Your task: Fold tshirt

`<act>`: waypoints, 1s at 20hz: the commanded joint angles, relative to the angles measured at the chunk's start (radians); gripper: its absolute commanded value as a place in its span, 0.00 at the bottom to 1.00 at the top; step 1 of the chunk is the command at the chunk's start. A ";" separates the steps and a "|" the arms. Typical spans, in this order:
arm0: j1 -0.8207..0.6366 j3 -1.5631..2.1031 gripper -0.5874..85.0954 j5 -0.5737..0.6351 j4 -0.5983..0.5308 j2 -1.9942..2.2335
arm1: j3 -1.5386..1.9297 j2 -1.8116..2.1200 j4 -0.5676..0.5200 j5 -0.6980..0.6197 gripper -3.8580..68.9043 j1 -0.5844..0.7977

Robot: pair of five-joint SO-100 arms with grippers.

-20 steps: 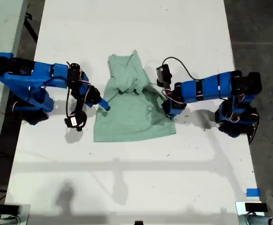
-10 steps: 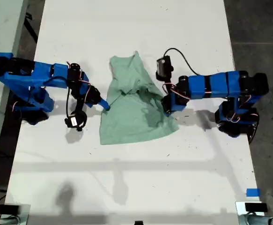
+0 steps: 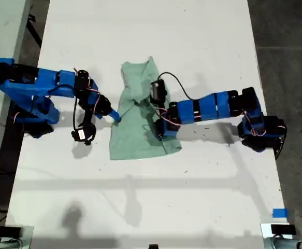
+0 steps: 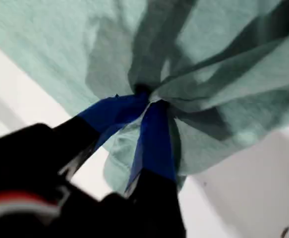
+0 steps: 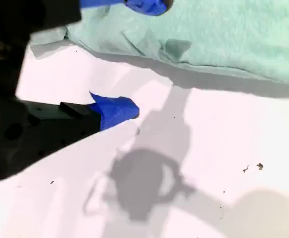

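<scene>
**Position.** In the exterior view the tshirt lies crumpled on the table, just toward 12 o'clock of centre, its collar end pointing to 12 o'clock.

**Pincer state.**
- My first pincer reaches in from 3 o'clock. Its jaws are closed tight on a gathered bunch of the fabric.
- My second pincer sits at the garment's 9 o'clock edge. Its jaws are parted and hold nothing: one tip is over the cloth, the other over bare table.

**Handling.** The fabric appears light, limp and prone to bunching, so it will drag and wrinkle rather than slide flat. It is probably best taken at a hem or a sleeve corner, pinching a single layer.
</scene>
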 commanded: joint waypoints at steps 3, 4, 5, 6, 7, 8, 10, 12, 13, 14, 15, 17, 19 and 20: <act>0.003 -0.049 0.35 -0.020 0.029 0.049 | -0.170 0.003 0.094 -0.002 0.51 -0.008; 0.006 -0.058 0.34 -0.025 0.043 0.049 | -0.178 0.044 0.127 -0.014 0.51 -0.012; 0.012 -0.067 0.34 -0.028 0.054 0.049 | -0.178 0.097 0.166 -0.018 0.50 -0.014; 0.023 -0.081 0.34 -0.034 0.072 0.051 | -0.178 0.155 0.209 -0.023 0.48 -0.015; 0.038 -0.100 0.34 -0.041 0.097 0.052 | -0.178 0.216 0.252 -0.032 0.46 -0.015; 0.054 -0.123 0.34 -0.049 0.121 0.055 | -0.178 0.270 0.291 -0.044 0.45 -0.015; 0.086 -0.173 0.34 -0.067 0.167 0.057 | -0.178 0.364 0.360 -0.061 0.44 -0.015; 0.115 -0.215 0.34 -0.089 0.193 0.058 | -0.164 0.428 0.403 -0.067 0.43 -0.011; 0.130 -0.225 0.34 -0.101 0.199 0.058 | -0.141 0.456 0.411 -0.067 0.43 -0.006; 0.143 -0.225 0.34 -0.115 0.198 0.055 | -0.114 0.482 0.411 -0.067 0.43 0.002; 0.150 -0.221 0.34 -0.126 0.195 0.040 | -0.097 0.494 0.413 -0.067 0.42 0.008; 0.153 -0.192 0.34 -0.130 0.149 -0.003 | -0.091 0.497 0.411 -0.069 0.41 0.011; 0.146 -0.129 0.33 -0.130 0.060 -0.049 | -0.091 0.495 0.405 -0.072 0.41 0.009; 0.141 -0.106 0.33 -0.130 0.015 -0.075 | -0.086 0.495 0.405 -0.071 0.41 0.006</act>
